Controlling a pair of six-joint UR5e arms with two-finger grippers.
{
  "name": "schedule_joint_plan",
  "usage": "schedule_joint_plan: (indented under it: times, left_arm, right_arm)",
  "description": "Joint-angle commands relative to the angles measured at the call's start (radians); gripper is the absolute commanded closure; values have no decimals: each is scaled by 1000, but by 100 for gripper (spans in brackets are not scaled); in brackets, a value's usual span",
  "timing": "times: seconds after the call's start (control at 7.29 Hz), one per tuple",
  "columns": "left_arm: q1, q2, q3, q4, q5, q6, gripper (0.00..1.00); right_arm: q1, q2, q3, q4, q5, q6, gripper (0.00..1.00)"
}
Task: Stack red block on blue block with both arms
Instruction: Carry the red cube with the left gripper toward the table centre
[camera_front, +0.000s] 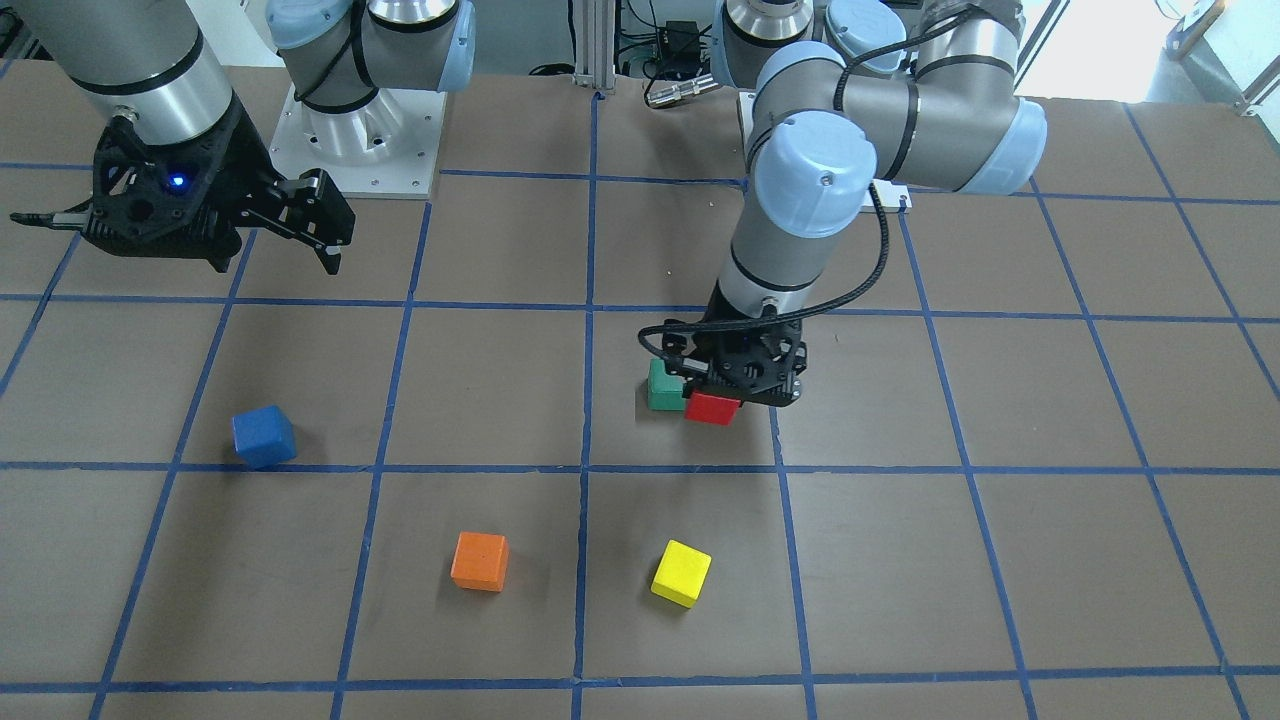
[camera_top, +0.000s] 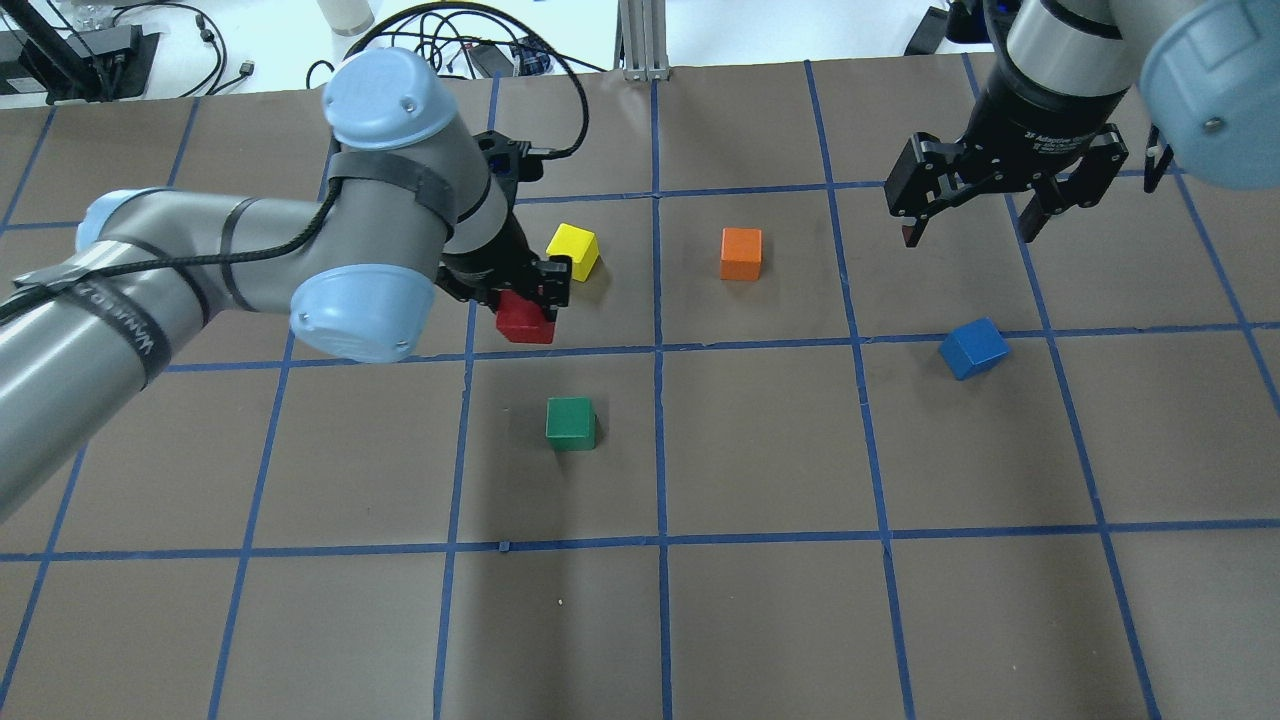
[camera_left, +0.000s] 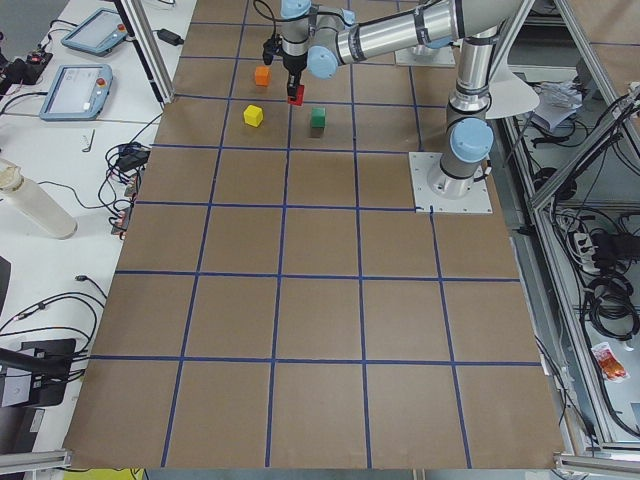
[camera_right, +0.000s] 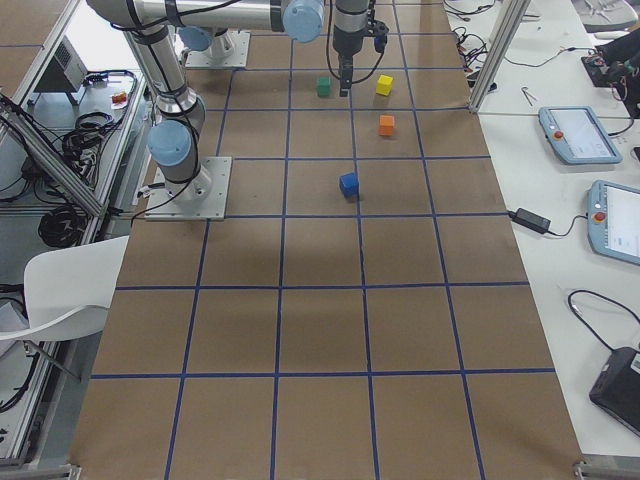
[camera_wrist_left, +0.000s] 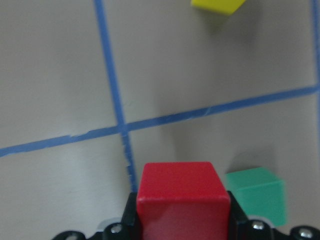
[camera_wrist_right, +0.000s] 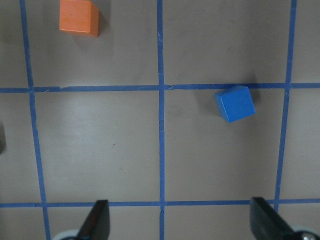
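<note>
My left gripper (camera_top: 528, 305) is shut on the red block (camera_top: 524, 324) and holds it above the table, near the green cube. The left wrist view shows the red block (camera_wrist_left: 182, 200) clamped between the jaws. It also shows in the front view (camera_front: 712, 408). The blue block (camera_top: 973, 348) lies on the table on the right side, turned askew to the grid; it also shows in the front view (camera_front: 264, 437) and the right wrist view (camera_wrist_right: 235, 103). My right gripper (camera_top: 968, 238) hangs open and empty above the table, just beyond the blue block.
A green cube (camera_top: 571, 422) sits near the middle of the table. A yellow cube (camera_top: 573, 250) and an orange cube (camera_top: 741, 253) sit farther out. Blue tape lines grid the brown table (camera_top: 760, 620). Both arm bases (camera_front: 350, 140) stand at the robot's edge.
</note>
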Motion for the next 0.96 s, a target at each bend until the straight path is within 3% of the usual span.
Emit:
schedule_joint_plan:
  times: [0.0,0.55,0.69,0.82]
  left_arm:
    - [-115,-118,69,45,-6,-154,100]
    - [-164,-263,95,176,8,-208,96]
    - [-164,-277,103,179,12,-204,60]
    - [-164,-298,103,191,32,-213,16]
  right_arm:
    - [0,0,0,1,-1,0,0]
    - [0,-2,0,1,4,12,0]
    - [-2,0,0,1,-1,2,0]
    - [0,0,0,2,1,3,0]
